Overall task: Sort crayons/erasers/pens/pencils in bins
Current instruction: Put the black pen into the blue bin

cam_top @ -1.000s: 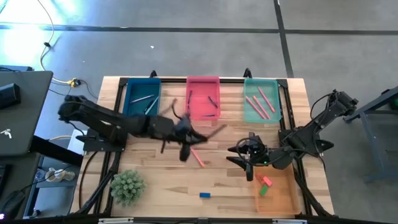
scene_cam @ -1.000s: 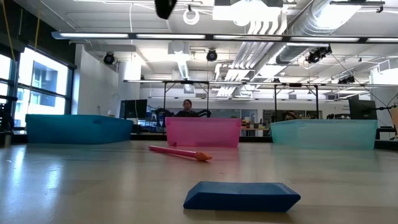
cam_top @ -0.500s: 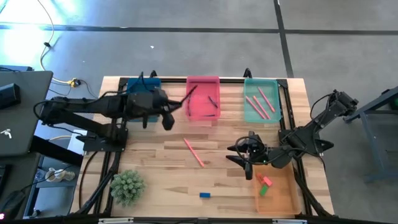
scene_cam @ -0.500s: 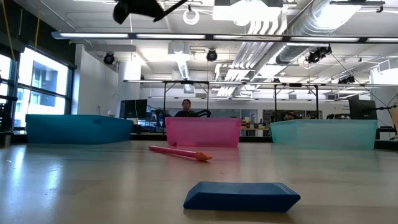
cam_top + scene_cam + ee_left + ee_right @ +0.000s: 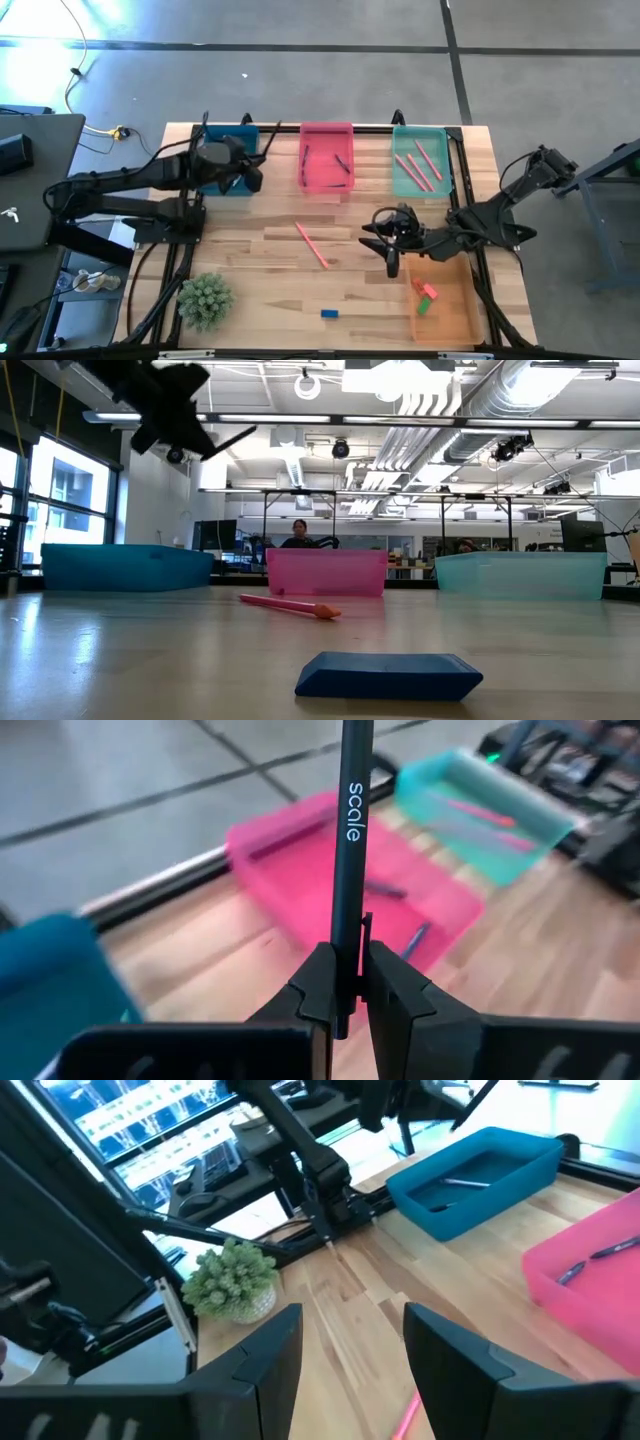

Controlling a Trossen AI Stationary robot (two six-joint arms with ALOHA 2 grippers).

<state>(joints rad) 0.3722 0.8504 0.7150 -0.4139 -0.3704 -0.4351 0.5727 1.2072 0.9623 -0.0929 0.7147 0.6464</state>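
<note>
My left gripper [image 5: 252,165] hangs high over the dark blue bin [image 5: 212,137], shut on a dark grey-teal stick [image 5: 352,840] printed "scale"; the low view shows the stick [image 5: 232,436] in the air. The pink bin [image 5: 327,157] holds dark pens, and the teal bin [image 5: 420,160] holds salmon sticks. My right gripper [image 5: 387,245] is open beside the orange bin [image 5: 452,322], touching nothing. A pink eraser [image 5: 429,292] and a green eraser [image 5: 423,306] lie in that bin. On the table lie a blue eraser [image 5: 329,313] and a salmon stick [image 5: 311,245]. My left gripper pinches the stick between its two fingers [image 5: 318,985], close to the stick's lower end [image 5: 343,1020]. The rest of the stick juts out ahead of the fingertips toward the table's far right. It is lifted well clear of the table and the bins.
A small green plant [image 5: 205,298] stands near the table's near-left corner. The three bins line the far edge; the orange one sits at the near right. Bare wood lies between the salmon stick and the plant. A person [image 5: 300,532] sits far behind the table.
My left gripper has carried the dark stick down and away from the table's middle, toward the far-left, and now hangs over the blue bin. My right gripper has shifted a little toward the table's far edge. The salmon stick and blue eraser have stayed put.
</note>
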